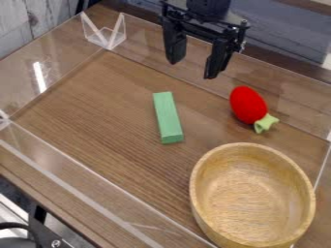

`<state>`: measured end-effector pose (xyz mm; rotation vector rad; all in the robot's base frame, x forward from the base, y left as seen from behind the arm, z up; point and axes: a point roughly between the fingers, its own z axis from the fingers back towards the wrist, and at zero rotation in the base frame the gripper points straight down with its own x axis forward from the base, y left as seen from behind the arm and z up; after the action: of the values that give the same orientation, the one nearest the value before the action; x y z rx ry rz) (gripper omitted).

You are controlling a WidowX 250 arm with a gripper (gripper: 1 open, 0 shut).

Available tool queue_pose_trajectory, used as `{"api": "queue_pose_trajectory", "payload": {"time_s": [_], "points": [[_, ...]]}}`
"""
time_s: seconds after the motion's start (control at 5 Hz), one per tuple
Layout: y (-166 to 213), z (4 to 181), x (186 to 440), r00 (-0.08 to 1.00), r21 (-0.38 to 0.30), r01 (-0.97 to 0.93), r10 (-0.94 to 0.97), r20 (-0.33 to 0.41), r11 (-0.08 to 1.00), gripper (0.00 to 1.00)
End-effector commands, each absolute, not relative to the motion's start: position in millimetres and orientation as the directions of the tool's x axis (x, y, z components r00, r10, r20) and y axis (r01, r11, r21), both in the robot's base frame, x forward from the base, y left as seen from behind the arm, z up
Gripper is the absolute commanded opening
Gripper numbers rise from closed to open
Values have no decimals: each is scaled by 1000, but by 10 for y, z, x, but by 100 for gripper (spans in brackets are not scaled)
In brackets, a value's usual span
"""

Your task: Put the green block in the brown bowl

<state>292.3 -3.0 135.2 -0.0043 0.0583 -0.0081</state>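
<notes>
The green block (167, 117) is a light-green bar lying flat near the middle of the wooden table, its long side running front to back. The brown bowl (207, 199) stands empty at the front right, a big round wooden bowl with a thick rim. My gripper (193, 58) hangs above the table at the back, pointing down, open, with nothing between its two black fingers (172, 48). It is behind the block and slightly to its right, well apart from it.
A red strawberry-shaped toy (249, 103) with a green stem lies right of the block, behind the bowl. Clear plastic walls (52, 73) ring the table. A clear folded stand (103, 34) sits at the back left.
</notes>
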Motion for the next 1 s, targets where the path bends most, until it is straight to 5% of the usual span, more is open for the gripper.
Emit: {"api": "queue_pose_trajectory", "payload": {"time_s": [0.0, 0.8], "points": [[70, 1314, 2994, 998, -3, 28, -28, -64, 1000, 100], [239, 1347, 3065, 981, -4, -181, 180, -65, 984, 100]]}}
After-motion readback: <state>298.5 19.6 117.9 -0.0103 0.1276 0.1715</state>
